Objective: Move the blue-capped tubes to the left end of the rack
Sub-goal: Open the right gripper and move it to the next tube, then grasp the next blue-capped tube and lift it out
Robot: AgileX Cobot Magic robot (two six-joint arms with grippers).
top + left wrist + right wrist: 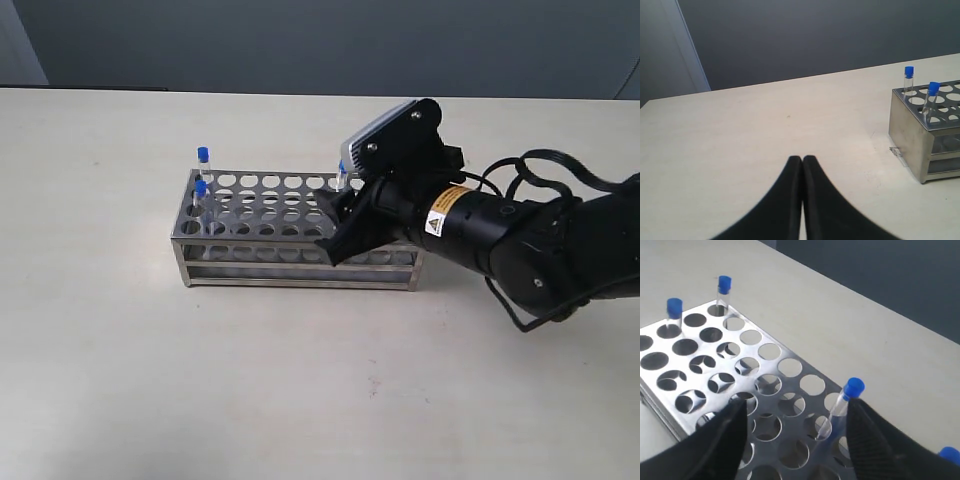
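The steel rack [300,268] stands mid-table. Two blue-capped tubes [203,156] [200,189] stand upright in holes at its left end. A third blue-capped tube [845,402] leans in a hole near the right end; its cap [341,168] peeks out behind the wrist camera. My right gripper [797,404] hovers open over that end, with the leaning tube between its fingers, close against one fingertip [865,415]. Another blue cap [950,456] shows at the right wrist view's edge. My left gripper [802,159] is shut and empty above bare table, short of the rack's left end [910,132].
The beige table [120,380] runs all round the rack. A dark wall [320,40] stands behind the table's far edge. The right arm's black body and cables [540,240] lie to the right of the rack.
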